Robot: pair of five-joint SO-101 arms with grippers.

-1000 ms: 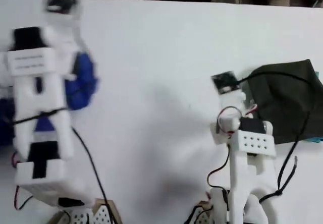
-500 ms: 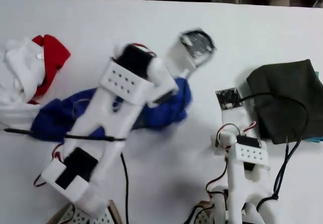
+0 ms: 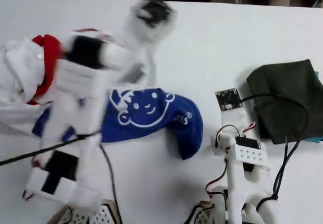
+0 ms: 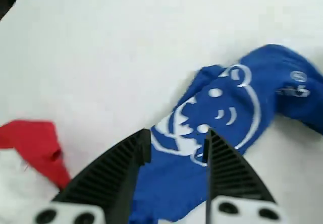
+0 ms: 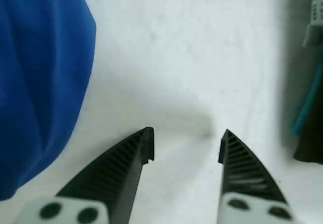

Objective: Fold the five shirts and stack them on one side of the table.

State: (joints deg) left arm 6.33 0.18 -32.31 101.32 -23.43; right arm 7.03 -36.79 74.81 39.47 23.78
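Observation:
A blue shirt with a white smiling-face print lies spread out in the middle of the table. My left gripper is raised over the far side, beyond the shirt. In the left wrist view the left gripper is open and holds nothing, with the blue shirt below it. A red shirt and white shirts are heaped at the left. A folded dark green shirt lies at the right. My right gripper is open above bare table between the blue shirt and the dark shirt.
The right arm stands near the front edge with cables looping over the dark shirt. A teal edge peeks from under that shirt. Bare white table stretches across the far side.
The left arm dragged the bunched blue shirt from the left to the middle, let it go, and swung up toward the far side. The shirt now lies spread out. The right arm barely moved.

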